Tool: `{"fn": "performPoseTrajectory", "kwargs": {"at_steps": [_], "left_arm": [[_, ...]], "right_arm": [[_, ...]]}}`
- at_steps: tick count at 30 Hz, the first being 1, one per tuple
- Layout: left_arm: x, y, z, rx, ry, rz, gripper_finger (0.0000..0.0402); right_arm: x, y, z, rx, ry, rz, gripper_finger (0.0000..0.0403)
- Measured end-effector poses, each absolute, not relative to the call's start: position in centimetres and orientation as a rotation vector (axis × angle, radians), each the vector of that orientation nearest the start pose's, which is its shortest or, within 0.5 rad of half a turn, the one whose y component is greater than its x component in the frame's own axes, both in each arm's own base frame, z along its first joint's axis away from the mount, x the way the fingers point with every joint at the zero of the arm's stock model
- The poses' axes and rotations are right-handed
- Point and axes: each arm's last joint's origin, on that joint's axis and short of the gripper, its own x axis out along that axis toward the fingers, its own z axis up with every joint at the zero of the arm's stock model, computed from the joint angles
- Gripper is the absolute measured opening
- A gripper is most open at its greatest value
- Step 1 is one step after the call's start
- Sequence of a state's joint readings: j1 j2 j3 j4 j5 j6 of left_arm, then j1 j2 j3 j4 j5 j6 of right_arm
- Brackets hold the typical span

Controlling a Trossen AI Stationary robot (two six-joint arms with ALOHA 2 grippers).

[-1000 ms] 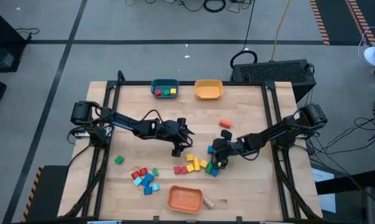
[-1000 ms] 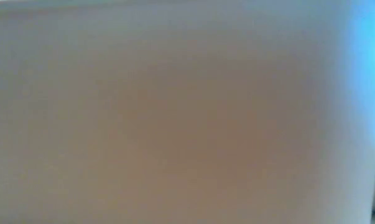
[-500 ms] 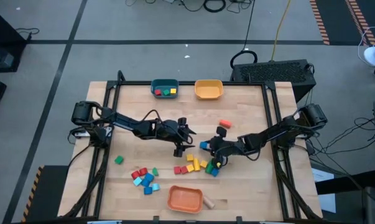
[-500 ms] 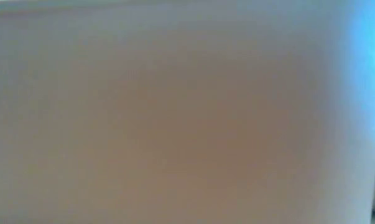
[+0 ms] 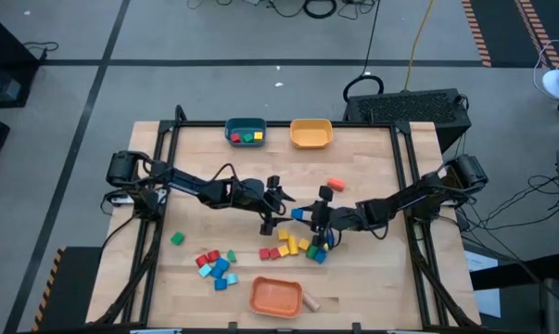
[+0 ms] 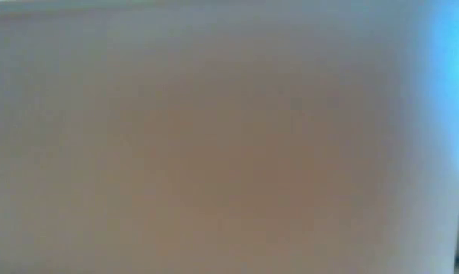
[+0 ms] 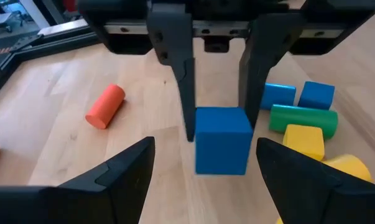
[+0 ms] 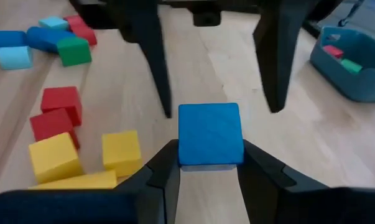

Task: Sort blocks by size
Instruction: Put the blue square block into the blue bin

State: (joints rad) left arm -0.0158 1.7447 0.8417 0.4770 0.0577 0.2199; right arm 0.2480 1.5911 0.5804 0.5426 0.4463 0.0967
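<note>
My right gripper (image 5: 304, 216) is shut on a blue cube (image 5: 298, 214) near the table's middle. My left gripper (image 5: 272, 206) is open and empty, just left of the cube and facing it, with its fingers spread wide on either side (image 7: 203, 186). Yellow and red blocks (image 5: 284, 245) and green and blue blocks (image 5: 316, 250) lie on the table near the cube. More red, blue and light blue blocks (image 5: 216, 263) lie toward the near left. A lone green block (image 5: 177, 238) and an orange cylinder (image 5: 335, 185) lie apart. The low view shows only a blank blur. My right gripper pinches the blue cube by two opposite side faces (image 8: 182, 140) between its two fingers (image 7: 181, 74). The fingers come from the table's right, slanting down. The cube sits level in the hold and is well clear of the table.
A teal bowl (image 5: 233, 127) at the far edge holds red, green and yellow blocks. A yellow bowl (image 5: 311, 135) stands beside it. An orange bowl (image 5: 276, 295) stands at the near edge, with a plain wood block (image 5: 311, 301) to its right.
My right gripper has carried the blue cube away from the pile of blocks, toward the table's left and a little toward the far edge. It has ended close in front of my open left gripper.
</note>
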Motion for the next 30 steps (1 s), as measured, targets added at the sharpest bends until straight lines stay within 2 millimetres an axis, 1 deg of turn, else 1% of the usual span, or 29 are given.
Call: {"fn": "performPoseTrajectory", "kwargs": {"at_steps": [7, 13, 16, 26, 28, 30], "left_arm": [[35.40, -0.79, 17.22, 0.204, 0.371, -0.135, 0.0278], [35.42, -0.78, 17.25, 0.204, 0.368, -0.134, 0.0244], [35.42, -0.77, 17.25, 0.204, 0.368, -0.133, 0.0233], [35.42, -0.56, 17.24, 0.201, 0.372, -0.099, 0.0228], [35.42, -0.53, 17.24, 0.187, 0.373, -0.095, 0.0220], [35.41, -0.40, 17.20, 0.179, 0.379, -0.090, 0.0202]], "right_arm": [[28.68, 5.12, 15.14, -0.063, 0.412, -0.239, 0.0117], [28.76, 5.02, 15.27, -0.064, 0.398, -0.240, 0.0117], [28.78, 5.02, 15.30, -0.072, 0.395, -0.237, 0.0117], [28.82, 5.04, 15.40, -0.077, 0.386, -0.235, 0.0118], [28.83, 5.05, 15.42, -0.076, 0.384, -0.235, 0.0118], [28.85, 5.05, 15.47, -0.076, 0.378, -0.235, 0.0118]]}}
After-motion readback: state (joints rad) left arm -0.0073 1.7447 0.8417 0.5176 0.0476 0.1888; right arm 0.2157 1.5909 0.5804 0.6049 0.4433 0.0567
